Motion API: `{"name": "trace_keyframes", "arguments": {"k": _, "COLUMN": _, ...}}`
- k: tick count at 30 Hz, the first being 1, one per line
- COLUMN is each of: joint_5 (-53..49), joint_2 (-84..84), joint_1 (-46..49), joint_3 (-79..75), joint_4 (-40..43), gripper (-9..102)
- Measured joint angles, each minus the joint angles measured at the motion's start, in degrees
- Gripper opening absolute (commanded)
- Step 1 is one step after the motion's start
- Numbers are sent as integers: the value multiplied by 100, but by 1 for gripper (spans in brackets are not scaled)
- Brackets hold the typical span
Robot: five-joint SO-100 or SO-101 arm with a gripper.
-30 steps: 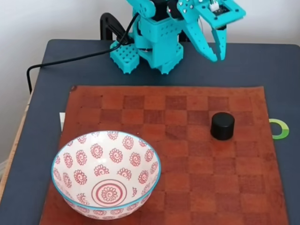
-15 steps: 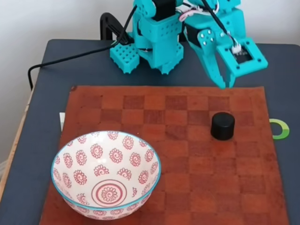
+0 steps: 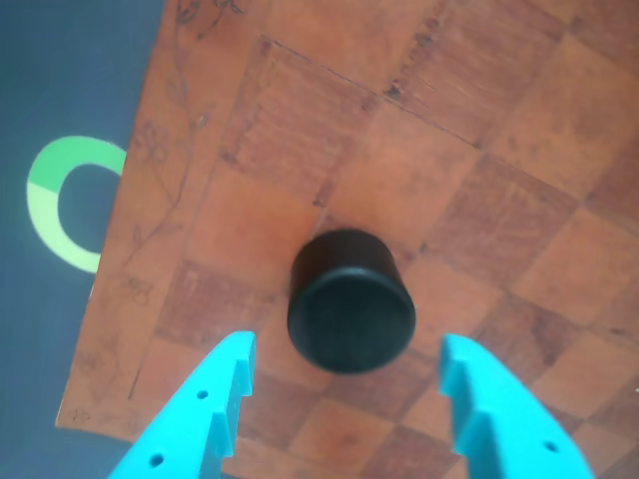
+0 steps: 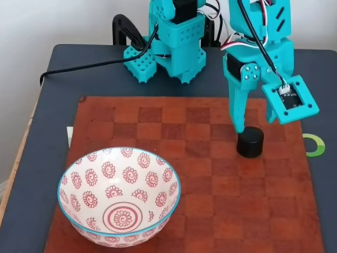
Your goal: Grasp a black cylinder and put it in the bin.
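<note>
matte black cylinder (image 3: pixel 351 309), round flat top, checkered leather mat (image 3: pixel 479 160)

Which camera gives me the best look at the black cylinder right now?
The other view: the black cylinder sits close and unobstructed, its flat round top facing the camera, between the open gripper fingers. In the fixed view the cylinder is small, and one gripper finger overlaps its upper left edge.

Hand (image 4: pixel 254 125): now lowered from the far edge, spread open just above the black cylinder (image 4: pixel 249 142).
Arm: reaches forward.
</note>
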Motion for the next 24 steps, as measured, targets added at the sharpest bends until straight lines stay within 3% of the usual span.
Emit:
{"name": "trace_keyframes", "arguments": {"k": 12, "joint_5": 0, "joint_2": -1072, "joint_1": -9, "joint_3": -404, "joint_4": 0, "gripper": 31}}
{"name": "trace_keyframes", "arguments": {"k": 24, "joint_5": 0, "joint_2": -1134, "joint_1": -9, "joint_3": -422, "joint_4": -9, "gripper": 19}}
